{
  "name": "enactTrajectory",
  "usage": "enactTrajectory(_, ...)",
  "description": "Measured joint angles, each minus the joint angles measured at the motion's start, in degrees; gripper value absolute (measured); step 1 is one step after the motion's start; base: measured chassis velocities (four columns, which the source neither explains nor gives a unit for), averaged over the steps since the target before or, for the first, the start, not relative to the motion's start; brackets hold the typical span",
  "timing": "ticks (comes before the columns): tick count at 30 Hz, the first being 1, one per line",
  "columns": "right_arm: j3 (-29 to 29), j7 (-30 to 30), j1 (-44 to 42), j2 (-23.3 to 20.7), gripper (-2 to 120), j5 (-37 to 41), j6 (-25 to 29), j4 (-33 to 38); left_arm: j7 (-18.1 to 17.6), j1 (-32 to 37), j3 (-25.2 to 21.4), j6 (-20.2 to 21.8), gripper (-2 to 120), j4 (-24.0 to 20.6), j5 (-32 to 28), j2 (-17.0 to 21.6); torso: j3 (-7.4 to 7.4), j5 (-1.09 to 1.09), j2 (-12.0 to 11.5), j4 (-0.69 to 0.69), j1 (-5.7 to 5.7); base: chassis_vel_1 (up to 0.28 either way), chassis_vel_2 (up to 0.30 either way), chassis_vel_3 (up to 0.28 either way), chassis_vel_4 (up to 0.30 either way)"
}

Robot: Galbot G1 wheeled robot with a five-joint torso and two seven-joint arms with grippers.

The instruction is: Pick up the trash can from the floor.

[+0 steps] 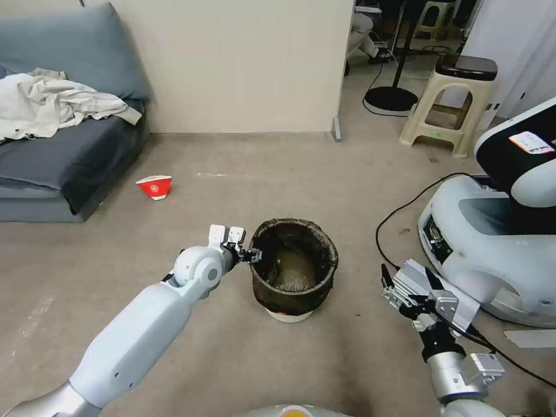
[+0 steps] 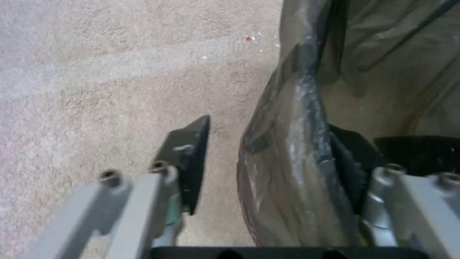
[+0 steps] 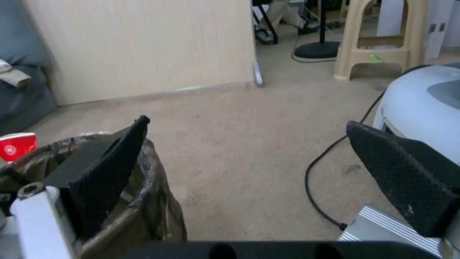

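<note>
Head view: one trash can [image 1: 294, 267] stands upright on the floor [image 1: 231, 359], directly ahead of the robot, its dark bag folded over the rim. One red-and-white paper cup [image 1: 154, 187] lies on its side well apart, near one grey sofa [image 1: 58, 156]. One beige stool [image 1: 449, 104] stands at the far right. The left gripper [image 1: 252, 255] sits at the can's left rim. The right gripper [image 1: 399, 295] hangs to the can's right, apart from it.

Left wrist view: the left gripper [image 2: 278, 151] straddles the bagged rim [image 2: 307, 118], fingers spread apart, one pad [image 2: 189, 158] outside over the floor, the other inside the can. Contact with the rim cannot be told.

Right wrist view: the right gripper [image 3: 258, 158] has both pads wide apart, holding nothing. The trash can [image 3: 143, 201] sits beside one pad [image 3: 110, 169]. One black cable [image 3: 321, 180] crosses the floor.
</note>
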Motion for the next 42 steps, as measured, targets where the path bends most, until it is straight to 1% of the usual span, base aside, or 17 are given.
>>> enactTrajectory(1,0.0,0.0,0.0,0.0,100,0.0,0.0,0.0,0.0,-0.1,0.1,0.0,42,0.1,0.0,0.0,0.00,0.00,0.0,0.00,0.00,0.000,0.000,0.000,0.000)
enactTrajectory(2,0.0,0.0,0.0,0.0,100,0.0,0.0,-0.1,0.0,-0.1,0.1,0.0,39,0.1,0.0,-0.1,0.00,0.00,0.0,0.00,0.00,0.000,0.000,0.000,0.000)
enactTrajectory(3,0.0,0.0,0.0,0.0,100,0.0,0.0,-0.1,0.0,-0.1,0.1,0.0,39,0.1,0.0,-0.1,0.00,0.00,0.0,0.00,0.00,0.000,0.000,0.000,0.000)
enactTrajectory(5,0.1,0.1,0.0,0.0,100,0.0,0.0,-0.1,-0.1,-0.3,0.2,0.0,28,0.2,-0.2,-0.2,0.00,0.00,0.0,0.00,0.00,0.000,0.000,0.000,0.000)
enactTrajectory(6,0.1,0.1,0.1,0.0,100,0.0,0.0,-0.1,-0.2,-0.4,0.3,0.0,24,0.2,-0.4,-0.2,0.00,0.00,0.0,0.00,0.00,0.000,0.000,0.000,0.000)
enactTrajectory(7,0.1,0.1,0.1,0.0,100,0.0,0.0,-0.1,-0.2,-0.4,0.3,0.0,24,0.2,-0.4,-0.2,0.00,0.00,0.0,0.00,0.00,0.000,0.000,0.000,0.000)
enactTrajectory(10,0.1,0.1,0.1,-0.1,100,0.1,0.0,-0.1,-0.7,-0.5,0.3,0.0,10,0.2,-0.9,-0.4,0.00,0.00,0.0,0.00,0.00,0.000,0.000,0.000,0.000)
enactTrajectory(11,0.1,0.1,0.1,-0.1,100,0.1,0.0,-0.1,-0.7,-0.5,0.3,0.0,10,0.2,-0.9,-0.4,0.00,0.00,0.0,0.00,0.00,0.000,0.000,0.000,0.000)
enactTrajectory(13,0.2,0.1,0.1,-0.1,100,0.1,0.1,-0.1,-1.0,-0.5,0.3,0.0,6,0.1,-1.5,-0.5,0.00,-0.01,0.0,0.00,0.00,0.000,0.000,0.000,0.000)
enactTrajectory(19,0.2,0.2,0.0,-0.1,100,0.1,0.1,-0.2,-2.0,-0.6,0.0,0.0,6,-0.3,-2.2,-0.7,0.00,0.00,0.0,0.01,0.00,0.000,0.000,0.000,0.000)
enactTrajectory(25,0.3,0.3,0.0,-0.3,100,0.2,0.1,-0.1,-3.7,-1.2,-1.7,0.0,6,-2.4,-5.1,-0.7,0.00,0.00,0.0,0.00,0.00,0.000,0.000,0.000,0.000)
enactTrajectory(30,0.4,0.3,0.1,-0.4,100,0.2,0.1,-0.1,-4.3,-1.2,-2.7,0.0,6,-3.7,-6.1,-0.1,0.00,0.00,0.0,0.01,0.00,0.000,0.000,0.000,0.000)
enactTrajectory(32,0.4,0.3,0.1,-0.4,100,0.2,0.1,-0.1,-4.9,-0.8,-3.9,0.0,6,-5.5,-8.0,0.1,0.00,0.00,0.0,0.01,0.00,0.000,0.000,0.000,0.000)
enactTrajectory(34,0.4,0.3,0.1,-0.4,100,0.2,0.1,-0.1,-5.1,-0.7,-4.3,0.0,6,-6.1,-8.6,0.2,0.00,0.00,0.0,0.01,0.00,0.000,0.000,0.000,0.000)
enactTrajectory(36,0.4,0.3,0.1,-0.3,100,0.2,0.1,-0.1,-5.7,0.0,-6.3,0.0,6,-8.5,-11.3,0.7,0.00,0.00,0.0,0.00,0.00,0.000,0.000,0.000,0.000)
enactTrajectory(42,0.5,0.3,0.1,-0.3,100,0.2,0.1,0.0,-6.5,0.6,-8.1,0.0,6,-10.8,-13.4,1.8,0.00,0.00,0.0,0.01,0.00,0.000,0.000,0.000,0.000)
